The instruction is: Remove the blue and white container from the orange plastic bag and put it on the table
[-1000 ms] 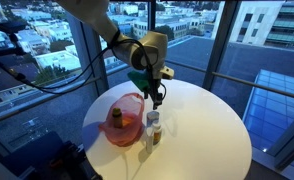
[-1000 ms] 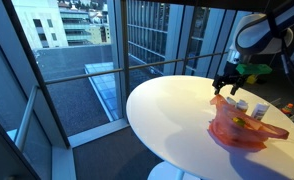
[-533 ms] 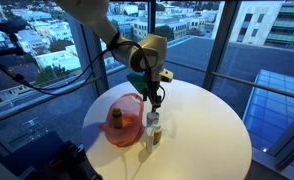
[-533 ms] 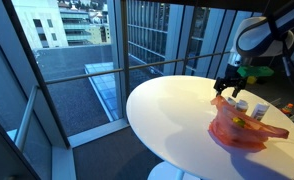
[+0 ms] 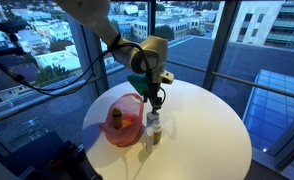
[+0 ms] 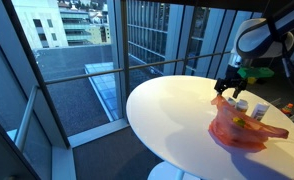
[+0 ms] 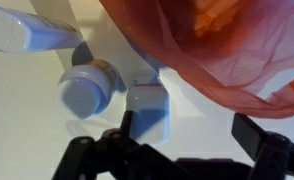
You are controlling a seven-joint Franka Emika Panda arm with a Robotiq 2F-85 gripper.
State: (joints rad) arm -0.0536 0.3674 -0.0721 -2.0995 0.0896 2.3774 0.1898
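Note:
The orange plastic bag lies slumped on the round white table, with a dark brown bottle inside it. In the wrist view the bag fills the upper right. The blue and white container stands upright on the table just outside the bag. From the wrist it shows as a white and blue cylinder close to my left finger. My gripper hangs above the containers, open, with nothing between its fingers. In an exterior view the gripper is at the bag's far end.
A small brownish bottle with a pale cap stands next to the container; its round cap shows from above. A pale elongated object lies at the wrist view's top left. Glass walls and a railing surround the table.

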